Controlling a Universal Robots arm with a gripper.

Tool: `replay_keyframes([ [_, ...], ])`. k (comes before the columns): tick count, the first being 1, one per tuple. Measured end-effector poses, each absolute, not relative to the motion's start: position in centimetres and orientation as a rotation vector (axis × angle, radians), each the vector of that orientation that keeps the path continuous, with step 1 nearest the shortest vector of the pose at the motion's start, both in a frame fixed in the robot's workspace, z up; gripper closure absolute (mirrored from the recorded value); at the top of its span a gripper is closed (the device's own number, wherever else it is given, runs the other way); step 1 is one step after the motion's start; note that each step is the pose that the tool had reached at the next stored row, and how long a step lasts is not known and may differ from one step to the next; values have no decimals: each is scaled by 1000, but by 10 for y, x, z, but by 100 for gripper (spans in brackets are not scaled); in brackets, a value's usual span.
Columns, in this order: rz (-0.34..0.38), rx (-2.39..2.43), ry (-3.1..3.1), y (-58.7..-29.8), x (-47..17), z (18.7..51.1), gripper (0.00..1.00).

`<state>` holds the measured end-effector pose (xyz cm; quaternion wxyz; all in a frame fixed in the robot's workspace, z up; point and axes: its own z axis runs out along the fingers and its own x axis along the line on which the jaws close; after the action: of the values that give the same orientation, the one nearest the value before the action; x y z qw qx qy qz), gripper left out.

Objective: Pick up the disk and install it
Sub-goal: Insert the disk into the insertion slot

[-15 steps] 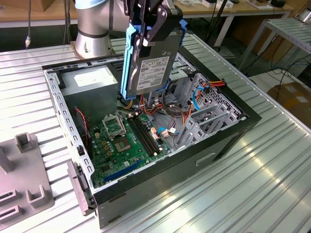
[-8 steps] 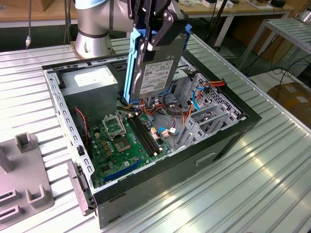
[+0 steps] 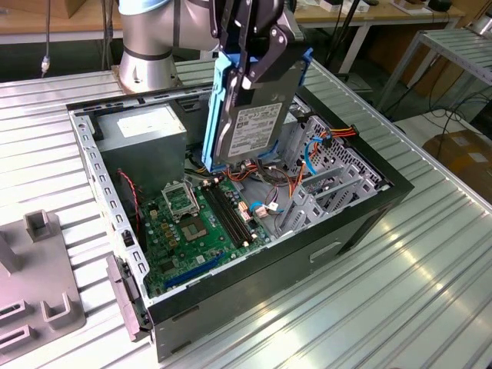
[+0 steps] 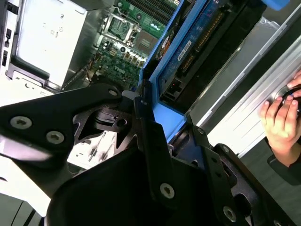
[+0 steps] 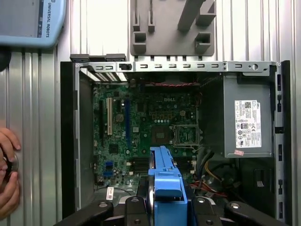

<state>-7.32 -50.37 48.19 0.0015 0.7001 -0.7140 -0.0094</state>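
Observation:
The disk (image 3: pixel 252 127), a silver-grey drive with a white printed label in a blue plastic bracket, hangs upright and slightly tilted above the open computer case (image 3: pixel 350 223). My gripper (image 3: pixel 257 65) is shut on its upper end, the black fingers clamping the blue bracket from both sides. The disk's lower edge hovers just over the motherboard (image 3: pixel 192 223) and the cables by the metal drive cage (image 3: pixel 330 181). In the second wrist view the disk (image 4: pixel 197 52) runs away from the gripper (image 4: pixel 169 125). The first wrist view shows its blue edge (image 5: pixel 165 176) over the board.
A grey power-supply box (image 3: pixel 146 131) fills the case's far corner. A grey fixture plate (image 3: pixel 38 277) lies on the slatted table at the exterior view's left. A person's hand (image 5: pixel 7 174) rests on the table beside the case, near a teach pendant (image 5: pixel 28 21).

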Motion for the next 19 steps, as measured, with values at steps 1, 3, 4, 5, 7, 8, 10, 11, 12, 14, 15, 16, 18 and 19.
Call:
replay_keyframes([
  [1, -29, 2197, -2241, -506, -73, 482, 63],
  [3, -29, 2197, -2241, -510, -71, 482, 63],
  [4, -29, 2197, -2241, -511, -70, 482, 63],
  [5, -29, 2197, -2241, -513, -69, 482, 63],
  [7, -29, 2197, -2241, -516, -60, 482, 63],
  [8, -29, 2197, -2241, -517, -55, 482, 63],
  [10, -28, 2197, -2241, -518, -48, 481, 63],
  [11, -28, 2197, -2240, -519, -46, 481, 63],
  [12, -28, 2197, -2240, -520, -42, 481, 63],
  [14, -28, 2197, -2240, -523, -36, 481, 63],
  [15, -28, 2197, -2240, -524, -35, 481, 63],
  [16, -27, 2196, -2240, -525, -34, 481, 63],
  [18, -25, 2195, -2239, -530, -31, 481, 63],
  [19, -23, 2194, -2239, -535, -29, 481, 63],
])
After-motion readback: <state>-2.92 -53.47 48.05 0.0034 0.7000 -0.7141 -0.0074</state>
